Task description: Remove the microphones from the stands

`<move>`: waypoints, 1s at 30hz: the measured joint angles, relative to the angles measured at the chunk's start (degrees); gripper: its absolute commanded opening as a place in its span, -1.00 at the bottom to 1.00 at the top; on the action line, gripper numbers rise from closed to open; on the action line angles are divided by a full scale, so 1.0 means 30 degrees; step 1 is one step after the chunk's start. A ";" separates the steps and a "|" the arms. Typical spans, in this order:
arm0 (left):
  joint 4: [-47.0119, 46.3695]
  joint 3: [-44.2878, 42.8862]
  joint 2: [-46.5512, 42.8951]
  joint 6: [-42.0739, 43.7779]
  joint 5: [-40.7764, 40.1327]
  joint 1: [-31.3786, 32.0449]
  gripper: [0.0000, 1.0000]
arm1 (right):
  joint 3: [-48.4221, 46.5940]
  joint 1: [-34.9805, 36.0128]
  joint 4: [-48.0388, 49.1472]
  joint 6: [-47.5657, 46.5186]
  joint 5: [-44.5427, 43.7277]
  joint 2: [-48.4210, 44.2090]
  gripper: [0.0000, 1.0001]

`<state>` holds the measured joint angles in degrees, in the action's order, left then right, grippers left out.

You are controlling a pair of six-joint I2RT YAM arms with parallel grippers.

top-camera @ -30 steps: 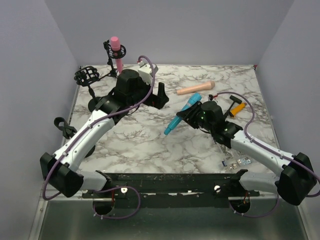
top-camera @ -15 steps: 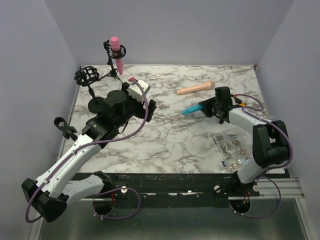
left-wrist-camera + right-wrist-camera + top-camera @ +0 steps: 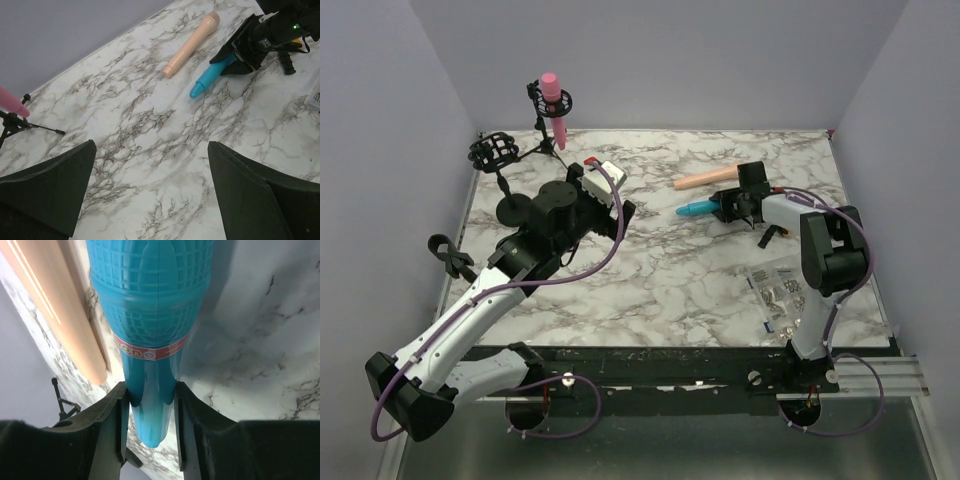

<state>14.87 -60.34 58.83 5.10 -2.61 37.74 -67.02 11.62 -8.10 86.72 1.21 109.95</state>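
— So, where is the pink microphone (image 3: 552, 98)?

— At the far left corner, upright in the ring of its stand (image 3: 546, 146), head up, handle poking down through the ring. Nothing touches it.

— And the left gripper (image 3: 605, 195)?

— Released, jaws spread wide. It hangs over the marble table (image 3: 670, 270), well short of that stand. In the wrist view its two dark fingers (image 3: 50, 195) frame bare marble, with nothing between them.

— Is the right gripper (image 3: 728, 206) holding anything?

— Yes, it is clenched on the blue microphone (image 3: 695, 208). The wrist view shows both fingers pressed against the narrow handle, the ribbed blue head toward the camera. The microphone lies almost level, low over the marble, handle end pointing left. Whether it touches the surface, I cannot tell.

— What lies around it?

— The peach microphone (image 3: 705, 179) lies flat just behind it, toward the back wall, close but apart. A second stand (image 3: 492, 152) is at the left edge, near the first one, with its black cradle empty. A clear bag of small parts (image 3: 782, 297) lies near the front right, beside the right arm.
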 measured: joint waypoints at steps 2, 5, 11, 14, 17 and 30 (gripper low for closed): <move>-0.0073 0.0000 -0.0036 0.0102 -0.0102 0.0000 0.91 | -0.0379 -0.0022 -0.0182 0.0248 -0.0299 0.0408 -0.79; -0.0102 0.0000 -0.0073 0.0328 -0.0335 0.0000 0.92 | -0.0583 -0.0036 -0.0306 0.0517 -0.0678 0.0852 -0.70; -0.0138 0.0000 -0.0073 0.0474 -0.0648 0.0000 0.91 | -0.1049 -0.0044 0.0022 0.0991 -0.0721 0.1384 -0.55; -0.0146 0.0000 -0.0073 0.0517 -0.0699 0.0000 0.91 | -0.1049 -0.0044 0.0379 0.1151 -0.0714 0.1501 -0.47; -0.0146 0.0000 -0.0073 0.0525 -0.0860 0.0000 0.91 | -0.1049 -0.0044 0.0765 0.1246 -0.0685 0.1617 -0.31; -0.0146 0.0000 -0.0066 0.0670 -0.1224 0.0000 0.92 | -0.0299 -0.0087 0.2754 0.1676 -0.0277 0.1625 0.26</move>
<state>14.44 -60.34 58.63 7.11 -6.28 37.74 -67.92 11.35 0.16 91.74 0.38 114.83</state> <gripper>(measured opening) 0.960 0.573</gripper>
